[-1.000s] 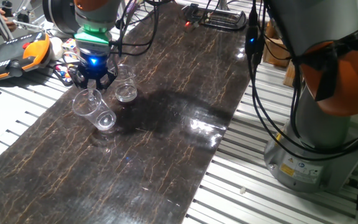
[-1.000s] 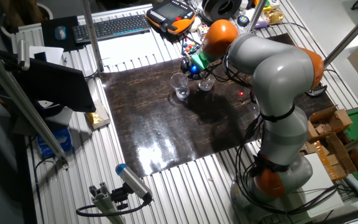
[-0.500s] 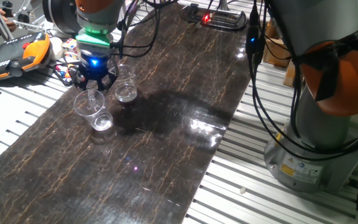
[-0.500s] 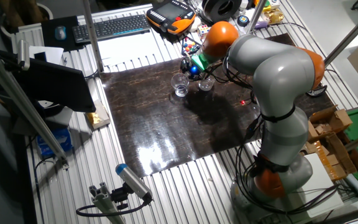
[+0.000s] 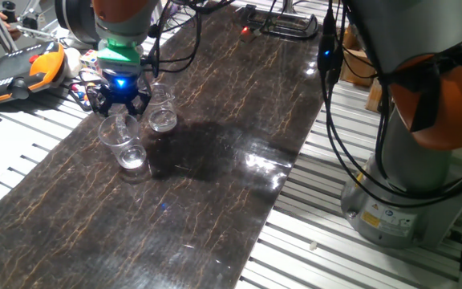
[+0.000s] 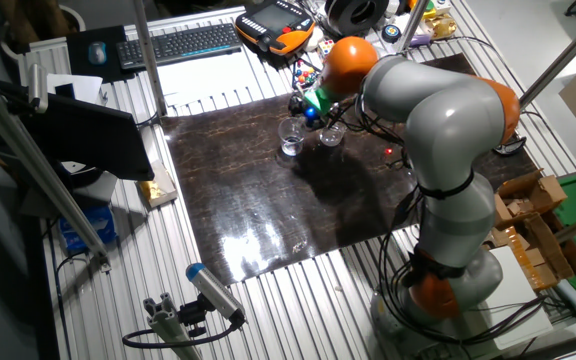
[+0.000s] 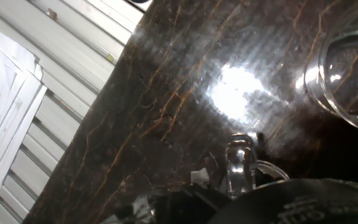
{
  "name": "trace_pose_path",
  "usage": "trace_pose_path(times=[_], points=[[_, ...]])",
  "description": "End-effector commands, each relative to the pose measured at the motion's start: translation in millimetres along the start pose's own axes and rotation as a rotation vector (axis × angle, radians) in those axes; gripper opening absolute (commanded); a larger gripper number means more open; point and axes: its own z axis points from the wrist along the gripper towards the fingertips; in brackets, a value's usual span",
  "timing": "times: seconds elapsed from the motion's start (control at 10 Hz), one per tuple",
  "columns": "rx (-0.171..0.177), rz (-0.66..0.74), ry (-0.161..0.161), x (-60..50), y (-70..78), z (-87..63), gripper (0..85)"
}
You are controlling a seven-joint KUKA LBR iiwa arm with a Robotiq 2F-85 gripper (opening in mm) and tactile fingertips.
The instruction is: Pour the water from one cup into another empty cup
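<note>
The taller clear tumbler (image 5: 126,141) (image 6: 290,138) stands upright at the left of the dark mat, its base on the surface. My gripper (image 5: 119,114) (image 6: 304,114), lit blue, is part open around the tumbler's handle. The water is too faint to make out. The shorter clear cup (image 5: 163,112) (image 6: 330,134) stands upright just right of the tumbler, apart from it. In the hand view the tumbler's clear handle is by the open fingers, and the shorter cup's mouth (image 7: 347,81) shows at the right edge.
An orange teach pendant (image 5: 22,68) and small clutter (image 5: 83,80) lie off the mat's left corner. A black clamp (image 5: 287,24) sits at the far end. The arm's base (image 5: 407,177) and cables (image 5: 335,120) stand at the right. A keyboard (image 6: 178,42) lies beyond the mat.
The tumbler has swung from a clear tilt to upright, now released from my gripper. The hand has stayed in place. The shorter cup has not moved.
</note>
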Motion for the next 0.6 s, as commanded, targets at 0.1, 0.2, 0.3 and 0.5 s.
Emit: trace_pose_path(times=[0.1,0.2,0.3,0.5], points=[[0.023,-0.028,-0.012,-1.3,0.6,-1.3,45.3],[0.04,-0.047,-0.019,-2.4,1.5,-2.8,45.3],[0.058,-0.068,-0.027,-4.0,2.4,-4.9,45.3],[0.091,-0.119,-0.043,-9.1,4.7,-8.0,45.0]])
